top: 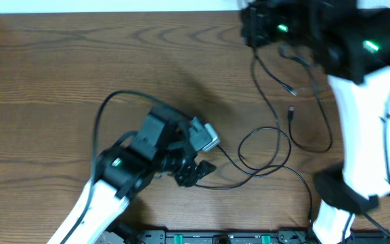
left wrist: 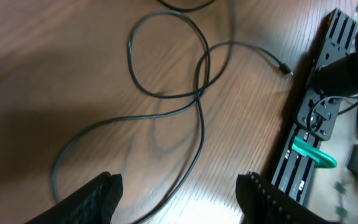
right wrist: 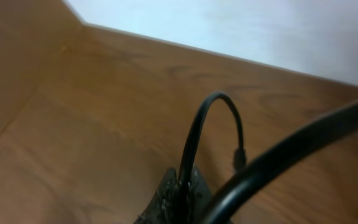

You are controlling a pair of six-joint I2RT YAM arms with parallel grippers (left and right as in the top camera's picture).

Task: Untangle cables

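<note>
Thin black cables lie in loose crossed loops on the wooden table at centre right, and strands rise to my right gripper at the back, just right of centre. That gripper is shut on a black cable, which arches over to a small plug tip. A loose plug hangs or lies below it. My left gripper is open and well above the table. In the left wrist view a cable strand runs between its open fingers, untouched. A white cable shows at the right edge.
A black equipment rail with green parts runs along the table's front edge and shows at the right of the left wrist view. A thick black cord loops from the left arm. A white wall bounds the back.
</note>
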